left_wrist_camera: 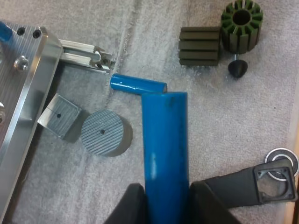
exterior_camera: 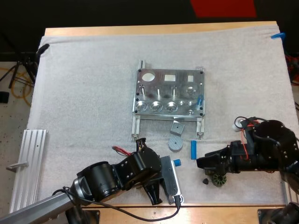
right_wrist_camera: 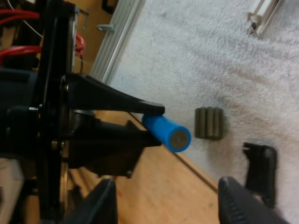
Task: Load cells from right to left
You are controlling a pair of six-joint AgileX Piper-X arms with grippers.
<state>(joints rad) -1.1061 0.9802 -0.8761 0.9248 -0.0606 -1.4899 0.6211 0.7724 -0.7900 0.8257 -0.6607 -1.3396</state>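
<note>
Two smooth, glossy blue cylinders show below the centre of the high view. The loose cell (exterior_camera: 193, 150) lies on the nubbly white mat (exterior_camera: 84, 93), its long axis running up and down the frame. The held cell (exterior_camera: 177, 162) shows just its round tip at the left pincer (exterior_camera: 169, 171), lower centre. A third blue piece (exterior_camera: 200, 99) sits at the right edge of the fixture (exterior_camera: 170, 93), a machined aluminium plate with round and square pockets, mid-frame. Below it lie a grey square block (exterior_camera: 177, 127) and a grooved grey disc (exterior_camera: 175, 143). The right pincer (exterior_camera: 205, 163) is at lower right, near a dark toothed ring (exterior_camera: 217, 179).

From the left wrist, the left pincer (left_wrist_camera: 166, 186) is clamped on the held cell (left_wrist_camera: 166, 140) from both sides. Its long axis runs straight out from the fingers, and its far end is just short of the loose cell (left_wrist_camera: 138, 85), which lies crosswise to it. Beyond are a dark ribbed block (left_wrist_camera: 200, 45) and a small black cone (left_wrist_camera: 237, 68).

From the right wrist, the right pincer (right_wrist_camera: 170, 200) has its fingers apart, near the tip of the held cell, over the white mat. The held cell (right_wrist_camera: 161, 129) juts out from the left pincer, its flat grey metal end towards the ribbed block (right_wrist_camera: 208, 122) on the mat.
</note>
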